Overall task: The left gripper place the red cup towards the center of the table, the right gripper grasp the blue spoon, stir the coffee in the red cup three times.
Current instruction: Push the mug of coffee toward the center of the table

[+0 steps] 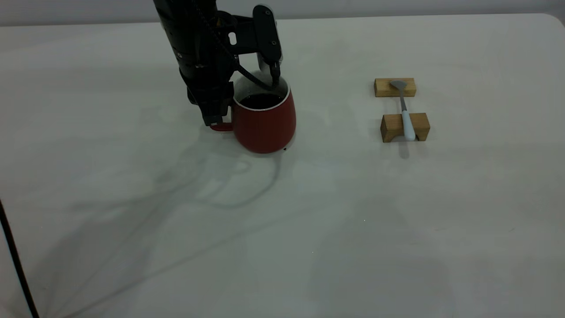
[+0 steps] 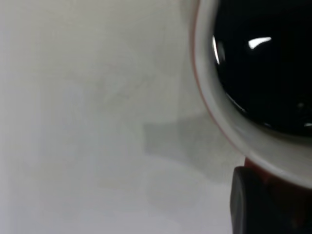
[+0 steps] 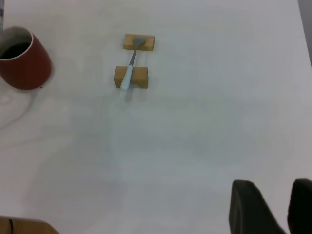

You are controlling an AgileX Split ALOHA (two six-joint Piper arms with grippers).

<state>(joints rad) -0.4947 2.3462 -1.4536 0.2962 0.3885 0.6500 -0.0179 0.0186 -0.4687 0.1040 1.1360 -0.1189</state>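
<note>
One red cup (image 1: 264, 123) with dark coffee (image 1: 260, 101) in it is seen on the worktop (image 1: 132, 221), and its handle is mostly hidden by the left gripper (image 1: 216, 122), whose fingers (image 2: 258, 204) are closed on that handle. One blue spoon (image 1: 405, 112) is laid across two wooden blocks (image 1: 405, 126), well apart from the cup. The right gripper (image 3: 273, 207) is cut off at the edge of its own view, with its fingers held a little apart and nothing between them.

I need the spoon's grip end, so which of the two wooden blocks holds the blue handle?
The nearer, arched wooden block; the far flat block carries the grey spoon bowl.
</note>
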